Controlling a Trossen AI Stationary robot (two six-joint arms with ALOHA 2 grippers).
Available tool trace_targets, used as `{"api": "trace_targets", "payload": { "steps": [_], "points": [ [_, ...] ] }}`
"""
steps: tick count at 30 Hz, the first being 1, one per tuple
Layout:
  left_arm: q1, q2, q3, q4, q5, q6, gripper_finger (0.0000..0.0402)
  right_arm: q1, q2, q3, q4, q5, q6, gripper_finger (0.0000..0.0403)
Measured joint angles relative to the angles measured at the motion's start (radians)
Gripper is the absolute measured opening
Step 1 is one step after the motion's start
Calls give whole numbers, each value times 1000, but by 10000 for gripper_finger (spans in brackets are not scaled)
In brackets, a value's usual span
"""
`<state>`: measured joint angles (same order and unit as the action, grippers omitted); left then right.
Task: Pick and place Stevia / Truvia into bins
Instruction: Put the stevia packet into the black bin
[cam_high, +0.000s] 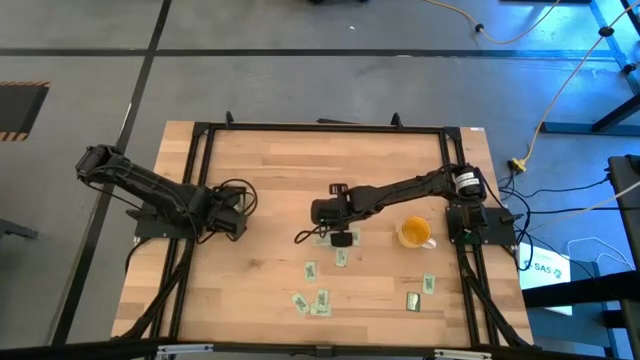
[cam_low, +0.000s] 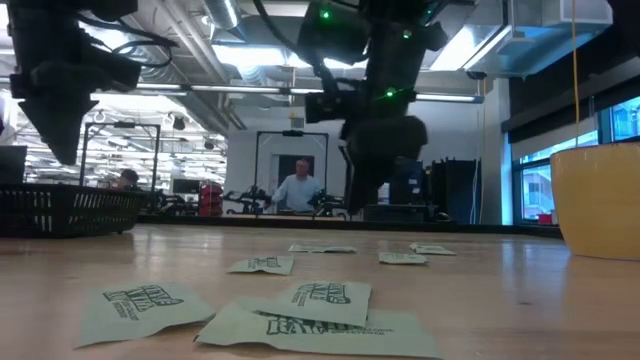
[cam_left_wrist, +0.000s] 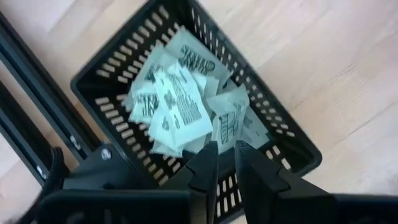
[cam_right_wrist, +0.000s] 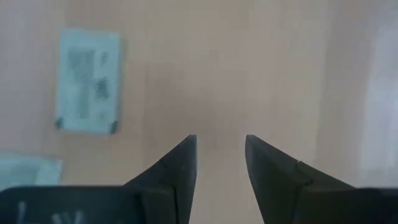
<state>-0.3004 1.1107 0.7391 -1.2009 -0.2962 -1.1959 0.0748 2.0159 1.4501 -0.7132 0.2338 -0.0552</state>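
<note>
The bin (cam_left_wrist: 109, 59) is a black slotted tray at the table's left, with several green-and-white sachets (cam_left_wrist: 177, 102) piled inside. My left gripper (cam_left_wrist: 226, 155) hovers above its rim, open by a narrow gap and empty. Loose sachets (cam_high: 310, 270) lie flat on the wood near the table's middle and near edge. My right gripper (cam_right_wrist: 221, 146) is open, pointing down over bare wood at the table's middle (cam_high: 341, 240). One sachet (cam_right_wrist: 87, 81) lies beside it, apart from the fingers. In the low view this gripper (cam_low: 380, 150) hangs above the far sachets (cam_low: 403, 258).
A yellow cup (cam_high: 414, 232) stands to the right of my right gripper and looms at the right in the low view (cam_low: 600, 200). Black frame rails (cam_high: 200, 180) border the wooden top. A person (cam_low: 297, 188) sits in the room beyond the far edge.
</note>
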Motion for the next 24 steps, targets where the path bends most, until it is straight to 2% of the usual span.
{"api": "trace_targets", "payload": {
  "steps": [7,12,18,24],
  "points": [
    [0,0,0,32,-51,53,53,24,0,-35,-13,-28,52,139],
    [0,0,0,31,-52,58,54,39,0,-37,-94,-26,87,139],
    [0,0,0,31,-53,58,49,63,0,-37,-267,-27,208,139],
    [0,0,0,31,-85,58,48,66,0,-38,-222,-111,234,132]
  ]
}}
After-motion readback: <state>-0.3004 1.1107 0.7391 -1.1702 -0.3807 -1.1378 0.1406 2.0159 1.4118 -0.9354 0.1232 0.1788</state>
